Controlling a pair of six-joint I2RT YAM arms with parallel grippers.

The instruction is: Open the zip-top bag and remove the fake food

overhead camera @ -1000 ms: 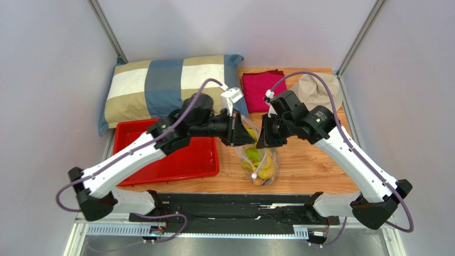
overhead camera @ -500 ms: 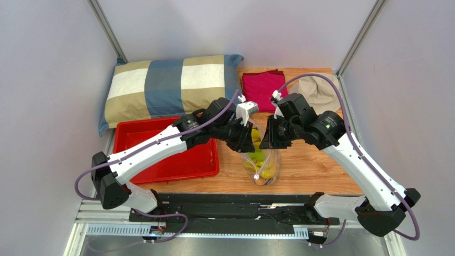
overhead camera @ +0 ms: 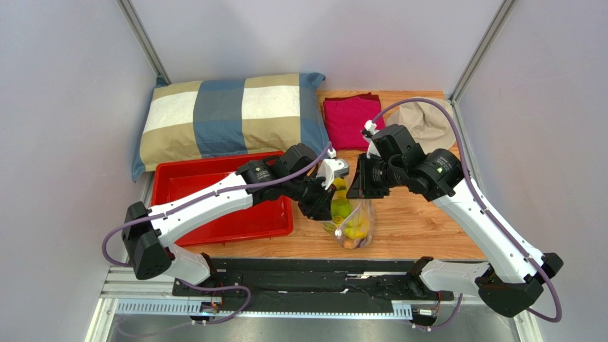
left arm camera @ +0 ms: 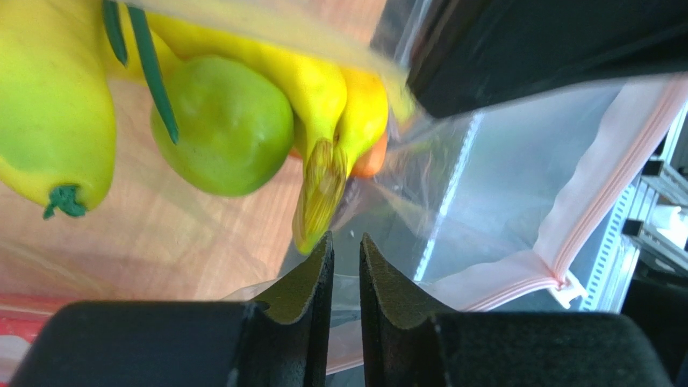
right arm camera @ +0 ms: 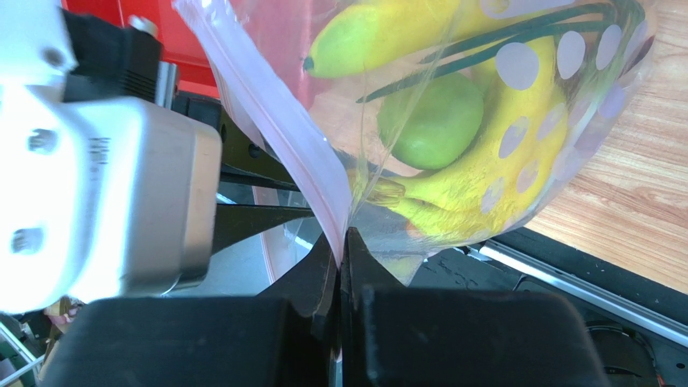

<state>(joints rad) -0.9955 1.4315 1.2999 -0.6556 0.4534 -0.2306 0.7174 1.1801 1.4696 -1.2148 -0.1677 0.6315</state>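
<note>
- Right end effector (right arm camera: 343,242): clenched tight on the pink zip strip (right arm camera: 278,137) of the zip-top bag (overhead camera: 355,214), with no gap between the jaws.
- Left end effector (left arm camera: 346,250): jaws almost together, a thin slit left. Clear film sits right at the tips; can't tell if any is pinched.
- The bag hangs between the two end effectors, mouth up at the grips, belly sagging toward the near edge of the table (overhead camera: 428,221), just right of the red tray (overhead camera: 214,214). Can't tell if its bottom touches the wood.
- Fake food (right arm camera: 476,185) is all inside, bunched at the low end: yellow bananas, a round green fruit (left arm camera: 226,121), a bit of orange (left arm camera: 370,161) behind.
- Key relation: the food lies straight ahead of the left end effector's tips, along the bag's long axis from mouth to belly. The bananas lie roughly along it too.
- The left arm is nearer the food; the right one sits out on the rim.
- My read: the mouth looks parted, so the left should reach in while the right anchors the strip.
</note>
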